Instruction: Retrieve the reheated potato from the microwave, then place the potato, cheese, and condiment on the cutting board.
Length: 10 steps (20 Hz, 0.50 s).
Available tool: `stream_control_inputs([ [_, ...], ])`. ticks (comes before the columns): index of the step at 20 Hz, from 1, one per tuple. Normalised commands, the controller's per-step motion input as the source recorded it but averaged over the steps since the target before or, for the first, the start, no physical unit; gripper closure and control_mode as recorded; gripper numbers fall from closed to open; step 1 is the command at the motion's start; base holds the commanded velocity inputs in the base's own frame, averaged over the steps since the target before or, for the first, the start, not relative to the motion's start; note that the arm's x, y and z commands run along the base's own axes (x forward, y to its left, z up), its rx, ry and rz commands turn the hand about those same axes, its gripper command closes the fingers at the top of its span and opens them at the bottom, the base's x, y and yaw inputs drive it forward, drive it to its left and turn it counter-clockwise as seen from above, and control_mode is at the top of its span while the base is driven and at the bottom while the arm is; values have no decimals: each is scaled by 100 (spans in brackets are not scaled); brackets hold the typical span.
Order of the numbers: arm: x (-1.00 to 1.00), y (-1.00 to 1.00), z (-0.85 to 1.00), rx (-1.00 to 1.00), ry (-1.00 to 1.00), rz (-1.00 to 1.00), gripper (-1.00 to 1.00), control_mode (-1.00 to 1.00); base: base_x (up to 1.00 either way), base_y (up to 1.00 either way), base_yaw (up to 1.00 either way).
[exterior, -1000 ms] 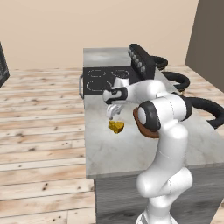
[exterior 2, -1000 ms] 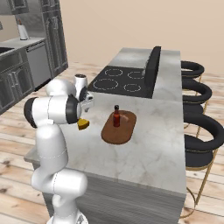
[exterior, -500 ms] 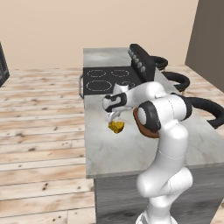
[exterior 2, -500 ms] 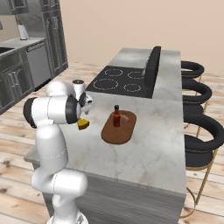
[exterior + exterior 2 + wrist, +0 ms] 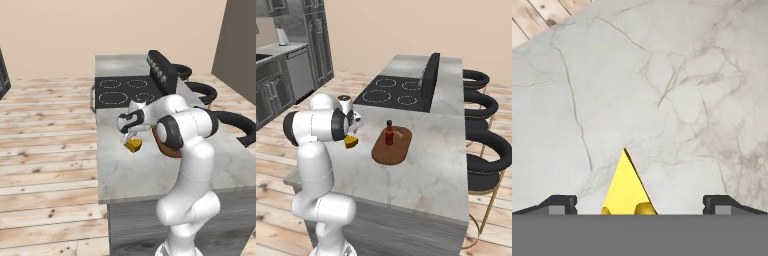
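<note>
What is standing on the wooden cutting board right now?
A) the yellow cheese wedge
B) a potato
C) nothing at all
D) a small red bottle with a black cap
D: the condiment bottle stands upright on the cutting board, while the cheese wedge lies on the bare marble counter beside the board, under the open end effector.

Base views flank the counter (image 5: pixel 150 170); the hand view looks down close.

A home kitchen: marble island (image 5: pixel 421 165) with black stovetop (image 5: pixel 390 93), bar stools (image 5: pixel 487 160), grey cabinets (image 5: pixel 291 75).
</note>
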Motion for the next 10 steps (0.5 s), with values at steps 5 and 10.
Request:
stream_control_inputs([
  [5,3,1,-7,0,0,0,-100,-100,0,0,0],
  [10,3,0,-11,0,0,0,-100,-100,0,0,0],
])
